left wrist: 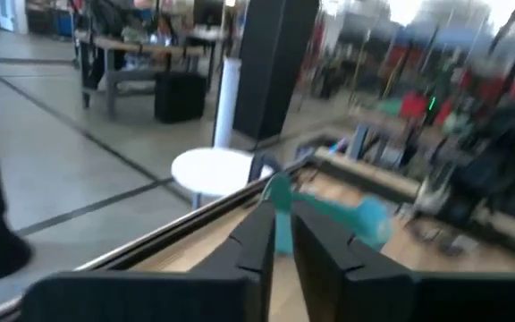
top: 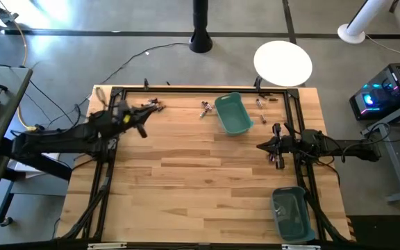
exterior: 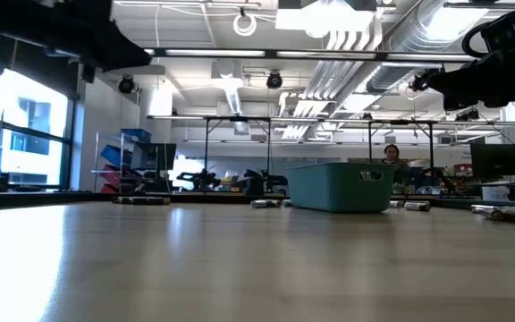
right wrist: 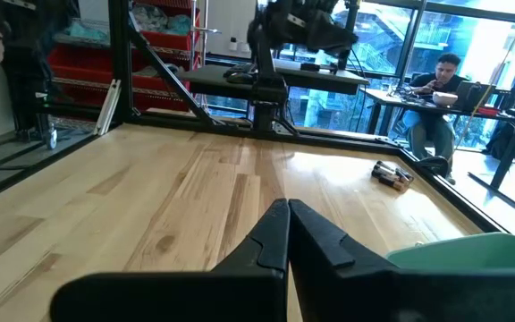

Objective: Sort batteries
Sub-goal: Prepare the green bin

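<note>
Several small clusters of batteries (top: 206, 108) lie along the far edge of the wooden table (top: 186, 180), and we can roughly count them and tell dark ones from silvery ones from above. One cluster sits just beside the left gripper (top: 144, 129), another near the far bin (top: 233, 114), a third (top: 261, 104) on that bin's other side, and a few more (top: 278, 161) just beside the right gripper (top: 261, 146). In the low view they show only as tiny shapes (exterior: 508, 214) on the tabletop.

We see two teal bins: the far one near the table's far edge, and a near one (top: 289, 212) at the near right corner. What either holds, we cannot make out; the near bin shows only vague marks inside.

Our left gripper hovers over the far left corner, fingers a narrow gap apart with nothing between them. Our right gripper sits at the right edge, fingers pressed together, empty.

A seated person (right wrist: 438, 89) shows beyond the table.
</note>
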`<state>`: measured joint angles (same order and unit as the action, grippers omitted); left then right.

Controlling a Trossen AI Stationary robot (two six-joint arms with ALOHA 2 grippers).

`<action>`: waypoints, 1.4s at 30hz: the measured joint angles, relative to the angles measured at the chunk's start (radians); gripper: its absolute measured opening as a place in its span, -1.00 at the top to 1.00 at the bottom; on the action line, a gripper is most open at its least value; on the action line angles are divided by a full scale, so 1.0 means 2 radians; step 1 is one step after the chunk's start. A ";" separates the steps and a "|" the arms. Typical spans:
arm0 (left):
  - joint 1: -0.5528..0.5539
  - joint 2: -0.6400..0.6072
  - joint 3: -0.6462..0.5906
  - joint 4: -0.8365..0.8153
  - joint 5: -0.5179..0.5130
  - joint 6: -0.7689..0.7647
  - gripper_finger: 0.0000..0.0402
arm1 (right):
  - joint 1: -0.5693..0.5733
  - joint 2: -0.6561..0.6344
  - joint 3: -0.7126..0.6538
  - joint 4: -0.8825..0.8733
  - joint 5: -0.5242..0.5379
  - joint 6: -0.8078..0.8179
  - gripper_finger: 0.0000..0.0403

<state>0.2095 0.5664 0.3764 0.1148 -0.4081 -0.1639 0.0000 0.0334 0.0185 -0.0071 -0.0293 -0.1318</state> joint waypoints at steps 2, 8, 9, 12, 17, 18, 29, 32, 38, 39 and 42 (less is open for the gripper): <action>0.025 0.050 0.020 0.008 0.030 0.015 0.67 | 0.000 0.000 0.000 0.000 0.000 0.000 1.00; 0.088 0.195 0.077 0.065 0.127 0.063 0.25 | 0.000 0.000 0.000 0.000 0.000 0.000 1.00; 0.096 0.218 0.088 0.070 0.142 0.065 0.18 | 0.000 0.000 0.000 0.000 0.000 0.000 1.00; 0.113 0.288 0.131 0.072 0.173 0.074 0.00 | 0.000 0.000 0.000 0.000 0.000 0.000 1.00; 0.120 0.402 0.217 0.066 0.239 0.123 -0.23 | 0.000 0.000 0.000 0.000 0.000 0.000 1.00; 0.121 0.423 0.237 0.065 0.262 0.127 -0.26 | 0.000 0.000 0.000 0.000 0.000 0.000 1.00; 0.094 0.641 0.489 -0.113 0.396 0.267 -0.34 | 0.000 0.000 0.000 0.000 0.000 0.000 1.00; 0.078 0.687 0.547 -0.185 0.393 0.321 -0.34 | 0.000 0.000 0.000 0.000 0.000 0.000 1.00; 0.047 0.753 0.612 -0.193 0.345 0.366 -0.34 | 0.000 0.000 0.000 0.000 0.000 0.000 1.00; 0.042 0.762 0.621 -0.193 0.338 0.367 -0.34 | 0.000 0.000 0.000 0.000 0.000 0.000 1.00; 0.032 0.792 0.648 -0.194 0.332 0.360 -0.34 | 0.000 0.000 0.000 0.000 0.000 0.000 1.00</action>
<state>0.2745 2.1499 1.6730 -0.2727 0.2562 0.5561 -0.0001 0.0334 0.0185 -0.0071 -0.0293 -0.1318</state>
